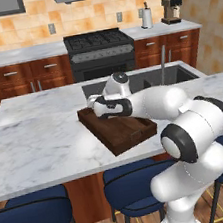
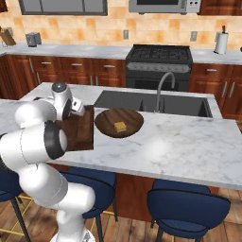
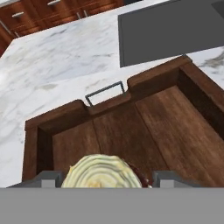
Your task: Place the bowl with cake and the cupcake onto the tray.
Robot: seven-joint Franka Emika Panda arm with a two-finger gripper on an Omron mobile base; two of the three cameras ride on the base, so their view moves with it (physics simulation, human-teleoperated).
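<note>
Now jaws grasping cupcake (image 3: 102,171), held over tray (image 3: 131,131) interior, apparently for set-down inside rim. Bowl with cake (image 2: 119,122) on counter (image 2: 179,146) just beside tray, by sink (image 2: 151,101), not yet moved; likely next.

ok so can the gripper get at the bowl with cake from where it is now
Probably yes. The bowl with cake sits in the open on the counter just beside the tray, nothing over it. The gripper hangs above the tray with the cupcake between its fingers.
</note>
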